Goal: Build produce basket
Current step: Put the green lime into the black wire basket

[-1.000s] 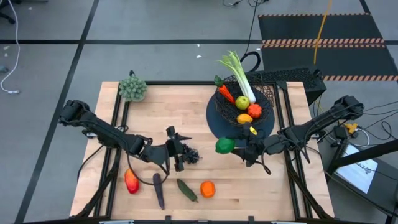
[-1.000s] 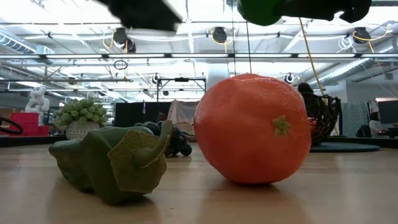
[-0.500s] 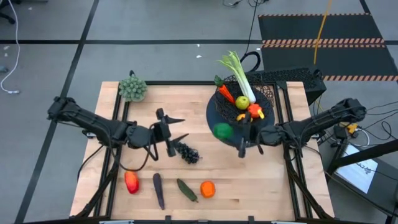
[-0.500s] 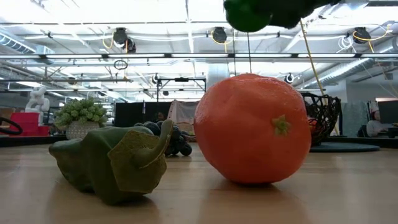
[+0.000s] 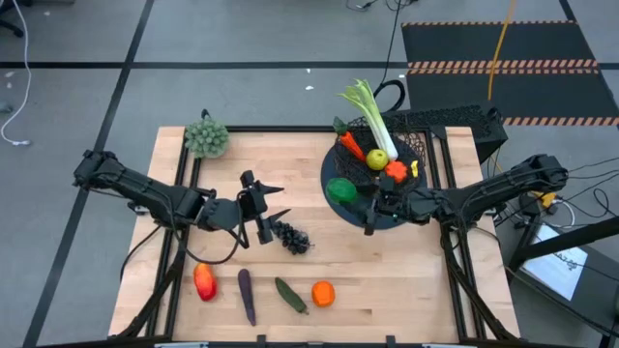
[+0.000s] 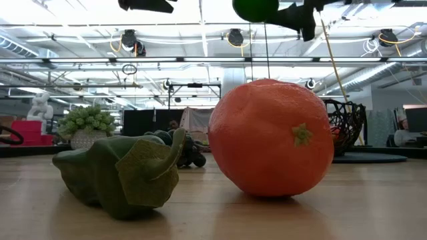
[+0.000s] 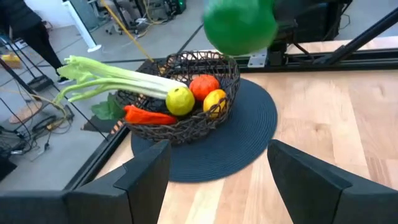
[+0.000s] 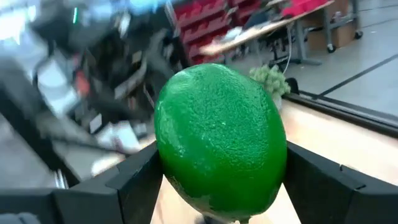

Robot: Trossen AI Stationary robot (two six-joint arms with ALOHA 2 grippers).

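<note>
Two grippers we see, right gripper (image 5: 350, 196) clamped on the lime (image 5: 340, 189) just beside the basket (image 5: 411, 150), left gripper (image 5: 265, 206) spread empty above the grapes (image 5: 293, 238)

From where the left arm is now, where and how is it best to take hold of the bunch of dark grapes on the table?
Probably from straight above, jaws closing across the narrow middle of the grapes. The bunch lies flat and lumpy on the table, with clear wood on both sides. The left gripper, open, hangs close beside it.
</note>
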